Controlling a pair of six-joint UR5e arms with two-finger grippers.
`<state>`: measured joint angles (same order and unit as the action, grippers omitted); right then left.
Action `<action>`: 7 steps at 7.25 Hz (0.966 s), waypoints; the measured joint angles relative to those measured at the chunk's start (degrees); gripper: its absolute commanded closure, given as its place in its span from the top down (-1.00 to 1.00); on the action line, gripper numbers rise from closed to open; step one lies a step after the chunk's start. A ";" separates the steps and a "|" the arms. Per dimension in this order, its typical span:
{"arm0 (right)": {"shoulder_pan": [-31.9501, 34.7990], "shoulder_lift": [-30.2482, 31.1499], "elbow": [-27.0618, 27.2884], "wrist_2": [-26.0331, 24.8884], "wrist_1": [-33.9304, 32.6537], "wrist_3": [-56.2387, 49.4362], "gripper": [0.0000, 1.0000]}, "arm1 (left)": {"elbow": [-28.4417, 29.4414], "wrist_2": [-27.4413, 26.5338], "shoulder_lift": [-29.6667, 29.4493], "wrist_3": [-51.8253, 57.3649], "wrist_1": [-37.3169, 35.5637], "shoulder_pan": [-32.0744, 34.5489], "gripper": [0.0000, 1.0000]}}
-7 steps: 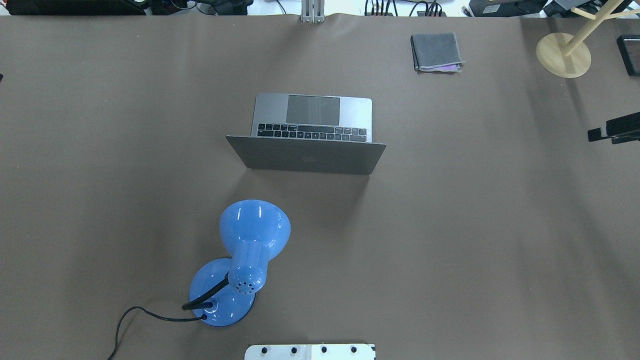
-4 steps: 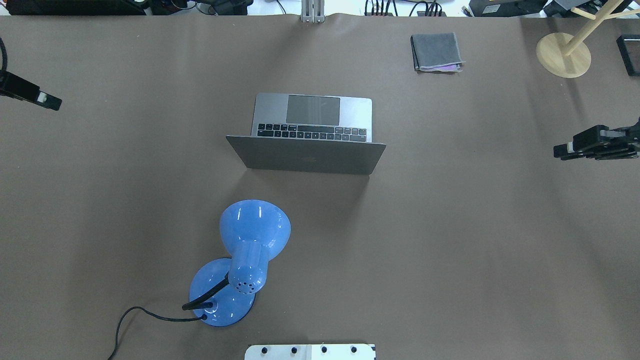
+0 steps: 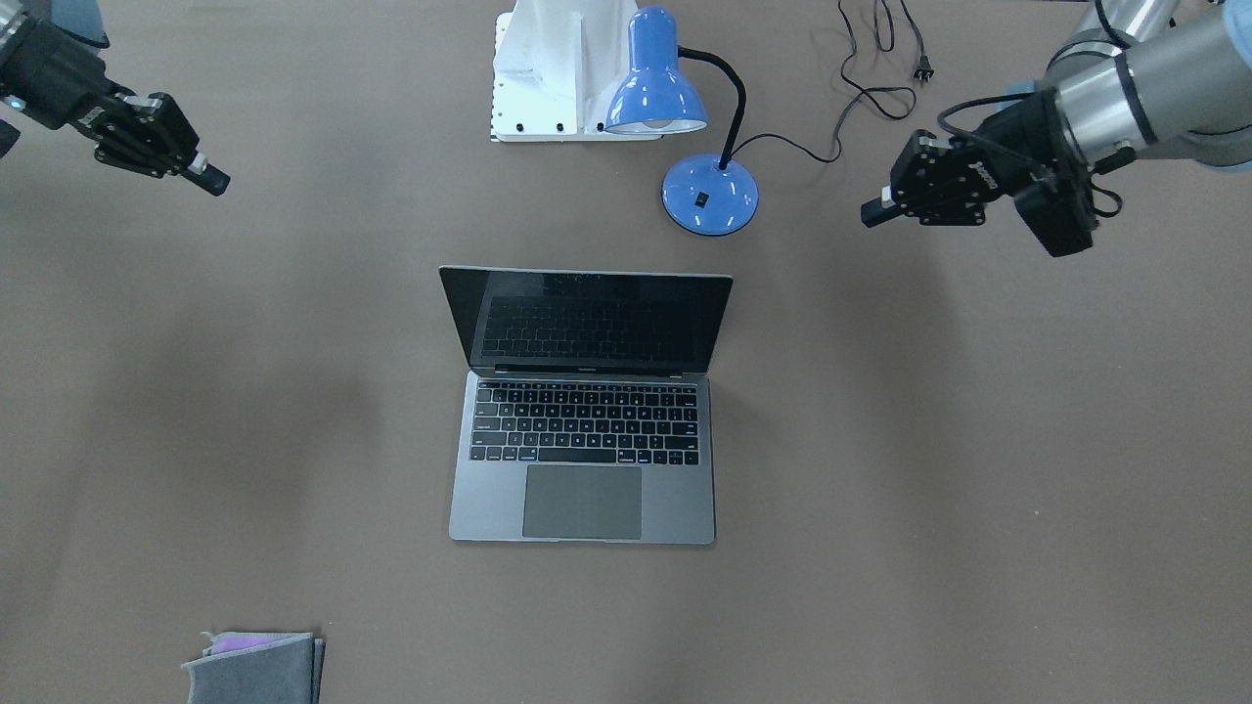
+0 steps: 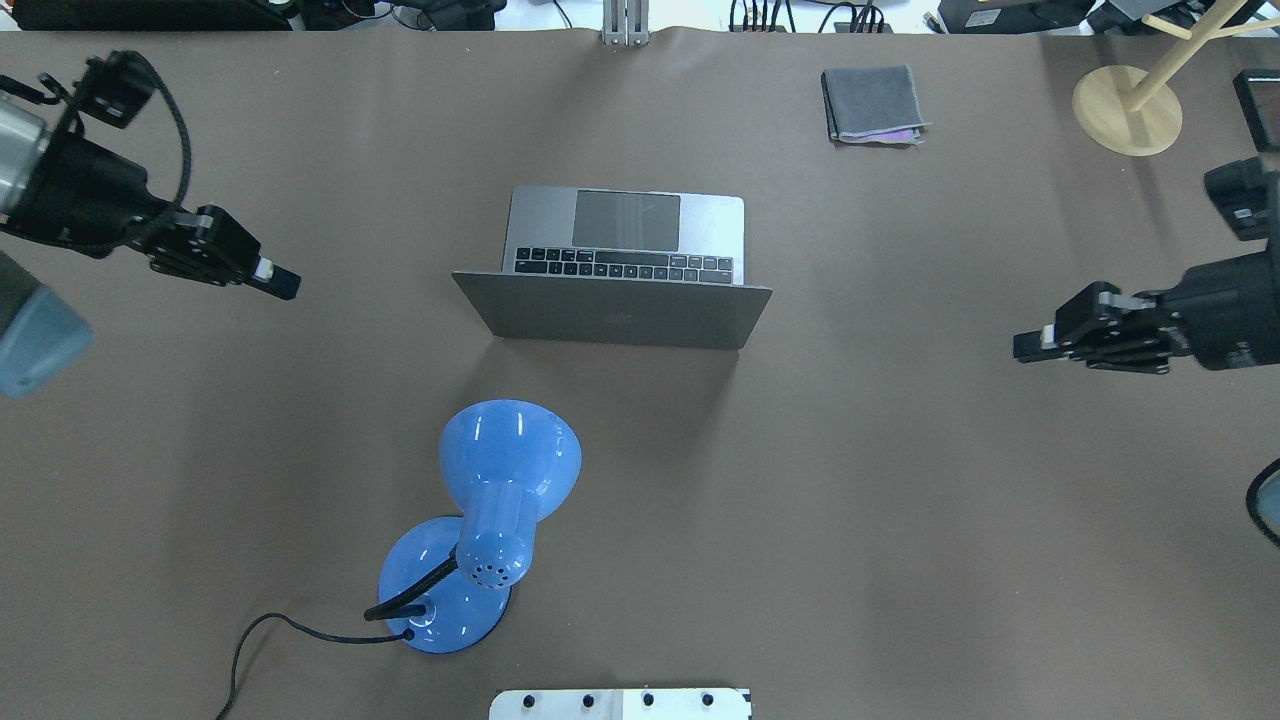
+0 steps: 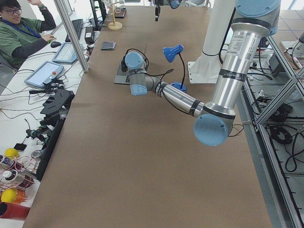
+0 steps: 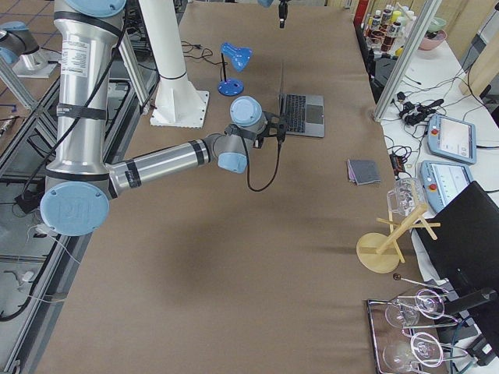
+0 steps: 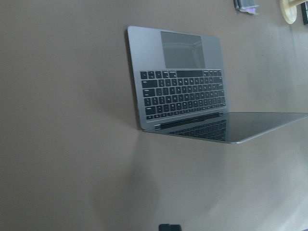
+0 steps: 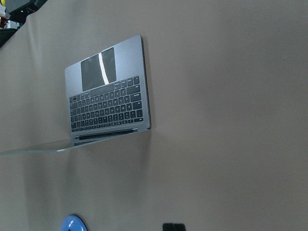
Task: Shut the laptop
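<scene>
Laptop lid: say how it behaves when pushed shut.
The slim grey metal laptop looks rigid, so its lid should pivot at the hinge, not flex. Its thin base may slide on the smooth brown table. The glossy black screen probably marks easily.

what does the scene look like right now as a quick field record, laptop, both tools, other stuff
laptop: open, lid raised, screen dark, base flat on the table
left tool: shut, empty, hovering off the laptop's left side, no contact
right tool: shut, empty, hovering off the laptop's right side, no contact
blue desk lamp: behind the lid, on the robot's side
folded grey cloth: far edge of the table, toward the robot's right
task state: lid not yet closed
</scene>
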<state>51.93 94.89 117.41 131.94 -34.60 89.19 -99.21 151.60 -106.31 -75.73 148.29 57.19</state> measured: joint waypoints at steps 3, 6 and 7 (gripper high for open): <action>-17.65 -1.19 1.84 -21.99 -0.66 3.80 -1.00 | -0.15 -9.40 -1.47 -5.27 2.74 -8.98 -1.00; -22.03 -7.46 1.85 -27.73 -7.46 4.66 -1.00 | 0.61 -16.66 -3.30 -6.40 2.68 -14.69 -1.00; -22.19 -9.05 1.71 -27.95 -8.87 4.90 -1.00 | 1.15 -17.27 -3.84 -6.39 2.59 -15.17 -1.00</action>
<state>29.74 85.85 119.12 103.99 -43.48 94.09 -98.05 134.33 -110.14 -82.12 150.88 42.02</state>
